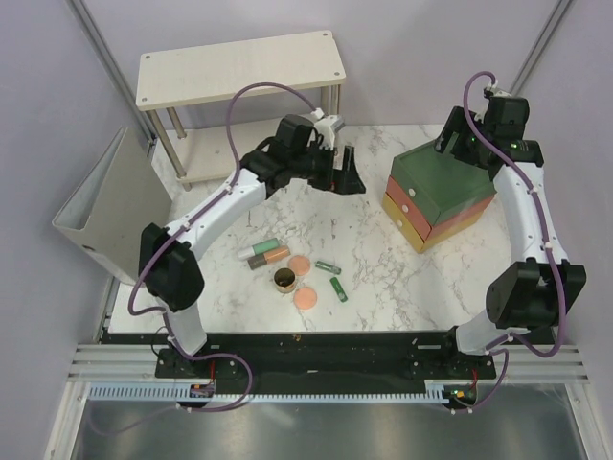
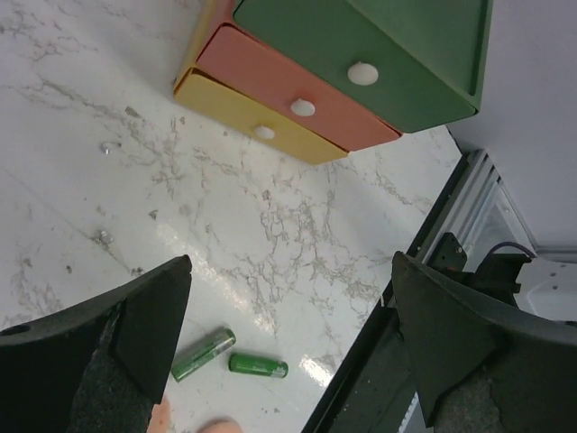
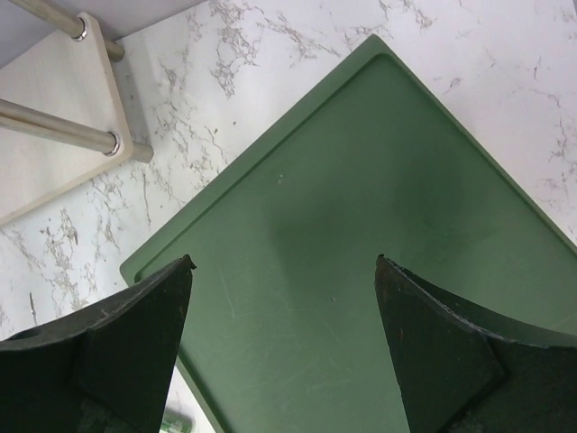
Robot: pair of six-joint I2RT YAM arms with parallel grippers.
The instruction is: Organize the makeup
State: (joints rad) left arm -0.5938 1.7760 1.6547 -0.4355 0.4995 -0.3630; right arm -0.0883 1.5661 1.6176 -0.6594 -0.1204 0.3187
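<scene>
Left claw (image 1: 347,178) hangs released above the white marbled counter (image 1: 383,278). Right claw (image 1: 455,144), also released, hovers over the green-red-yellow plastic drawer box (image 1: 442,187). Small makeup tubes (image 1: 268,254), peach-pink discs (image 1: 300,264) and dark gold-rimmed jar (image 1: 284,280) lie clustered mid-counter, apart from both.

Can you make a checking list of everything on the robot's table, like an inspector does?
Surface: white marble table, no spills.
Job's things: mint-green tube, grey-orange tube, dark gold-rimmed round jar, two peach-pink discs, two short dark green tubes, all loose mid-table.
Drawer box: green, red and yellow drawer box, three drawers shut.
Clutter: tiny flecks on the marble.
Grippers: left gripper open, empty, above the table; right gripper open, empty, above the box.
Cables: purple cables loop along both arms, clear of the makeup.
Surroundings: pale wooden shelf behind; grey folder at left.
</scene>
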